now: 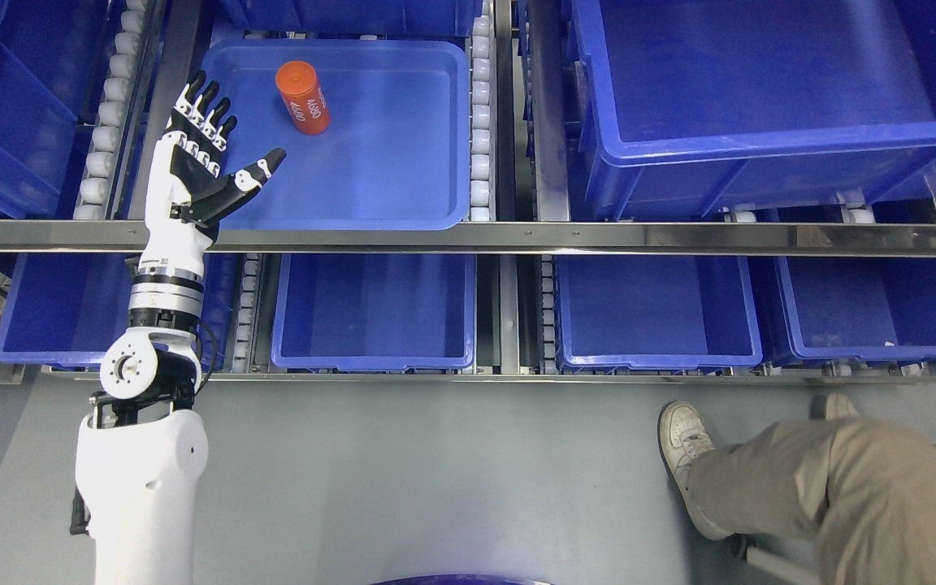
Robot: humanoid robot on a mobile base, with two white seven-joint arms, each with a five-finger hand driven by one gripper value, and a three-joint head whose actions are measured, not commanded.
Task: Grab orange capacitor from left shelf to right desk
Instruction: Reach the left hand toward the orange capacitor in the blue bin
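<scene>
An orange cylindrical capacitor (303, 97) with white print stands upright in a shallow blue tray (403, 162) on the upper shelf level. My left hand (216, 146) hovers over the tray's left rim, fingers spread and thumb pointing right, holding nothing. The capacitor stands up and to the right of the hand, a short gap from the fingertips (206, 93). The left arm rises from the lower left. No right arm shows.
A metal shelf rail (517, 237) crosses below the tray. A large blue bin (760, 106) stands at upper right, several blue bins (374, 313) sit on the lower level. A person's legs and shoes (683, 443) are on the grey floor at lower right.
</scene>
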